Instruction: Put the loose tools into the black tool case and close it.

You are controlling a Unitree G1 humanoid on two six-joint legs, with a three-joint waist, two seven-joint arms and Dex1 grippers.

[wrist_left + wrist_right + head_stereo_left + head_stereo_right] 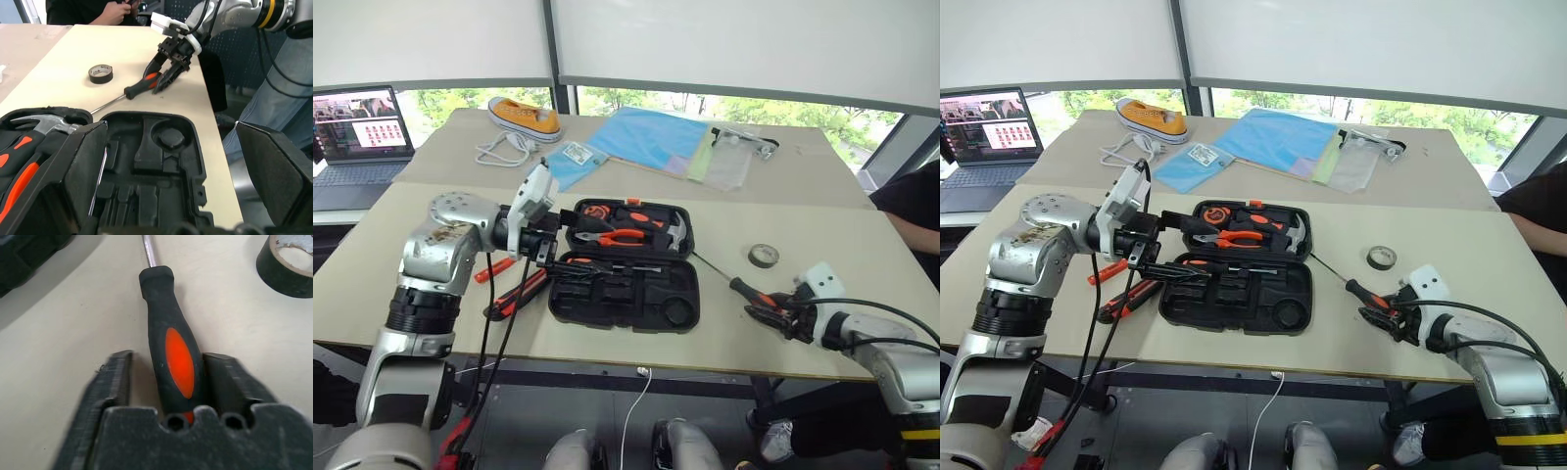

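- An orange-and-black screwdriver (171, 352) lies on the tan table (63, 323), handle between the right gripper (168, 382) fingers, one pad against it, the other slightly off.
- A dark tape roll (288, 264) sits near the screwdriver's shaft.

Two beige worktops fill the room's middle: a near one (773, 333) and a second (822, 166) butted against its far edge, the seam running across between them. Behind them white roller blinds (734, 44) hang low over a row of windows (783, 110) split by dark mullions, leaving a strip of glass with green foliage in daylight outside. At the far left a lower grey desk (342, 211) carries an open laptop (357, 137) with a lit screen. The floor (705, 421) below the near worktop is dark grey. A white cable (634, 411) hangs from the worktop's front edge.
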